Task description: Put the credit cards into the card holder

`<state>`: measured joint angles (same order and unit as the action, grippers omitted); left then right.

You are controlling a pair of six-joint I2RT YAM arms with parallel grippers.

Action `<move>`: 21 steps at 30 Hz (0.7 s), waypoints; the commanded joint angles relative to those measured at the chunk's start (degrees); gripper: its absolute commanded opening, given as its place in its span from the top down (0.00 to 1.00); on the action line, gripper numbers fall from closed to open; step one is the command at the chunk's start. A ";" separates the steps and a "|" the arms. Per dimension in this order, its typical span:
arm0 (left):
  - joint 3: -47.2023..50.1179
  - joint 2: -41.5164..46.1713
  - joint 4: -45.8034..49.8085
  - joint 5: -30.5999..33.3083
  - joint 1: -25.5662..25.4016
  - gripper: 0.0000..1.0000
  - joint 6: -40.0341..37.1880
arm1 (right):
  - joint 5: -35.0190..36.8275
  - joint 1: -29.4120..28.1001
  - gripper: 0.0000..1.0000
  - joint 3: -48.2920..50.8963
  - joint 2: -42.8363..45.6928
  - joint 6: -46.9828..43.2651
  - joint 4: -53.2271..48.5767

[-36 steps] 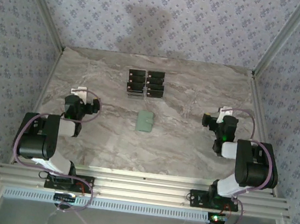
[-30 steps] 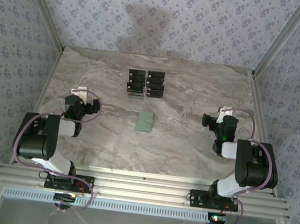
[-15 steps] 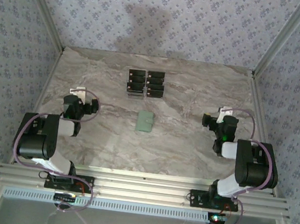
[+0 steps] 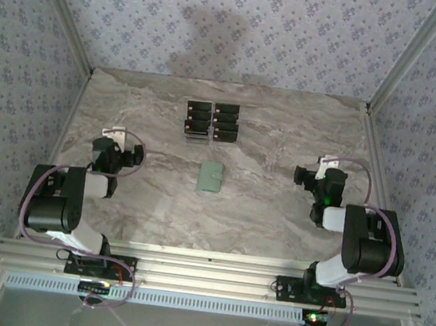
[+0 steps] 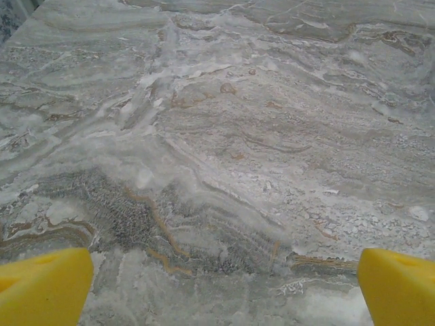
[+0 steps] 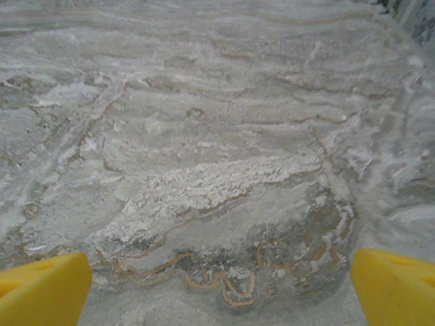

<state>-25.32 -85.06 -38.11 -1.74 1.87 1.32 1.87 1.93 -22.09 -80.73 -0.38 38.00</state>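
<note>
cards (image 4: 211, 121) behind holder (image 4: 210, 177) — apart, ctr table (image 4: 275, 219)

blk cards (image 4: 212, 121), sage-grn holder (image 4: 210, 177), marbled table (image 4: 260, 209)

Marble-look table (image 4: 275, 219), matt card holder (image 4: 210, 177)

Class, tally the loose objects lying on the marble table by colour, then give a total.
Black credit cards: 7, as far as the top view shows, in two columns of three and four
Green card holder: 1
Total: 8
</note>
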 commanded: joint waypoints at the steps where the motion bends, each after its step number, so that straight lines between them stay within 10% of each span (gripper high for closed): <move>1: -6.20 6.42 11.47 -1.17 0.14 0.00 -0.02 | 3.63 -0.19 0.00 -6.80 9.18 3.12 -15.11; 8: -17.52 11.15 28.98 -1.62 0.37 0.00 14.51 | 2.30 2.91 0.00 -18.58 18.63 33.62 -45.34; 13: -26.56 4.75 34.44 -6.67 -1.25 0.00 22.78 | -13.65 2.76 0.02 -19.06 21.25 33.56 -45.33; 21: -37.04 -10.78 28.73 -15.70 -5.31 0.00 31.18 | -11.15 -10.63 0.06 -20.71 25.20 33.23 -56.72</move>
<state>-59.44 -92.42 -7.79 -12.32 -2.52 27.07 -9.08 -5.82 -40.77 -57.34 31.05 -12.47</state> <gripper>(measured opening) 0.997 0.939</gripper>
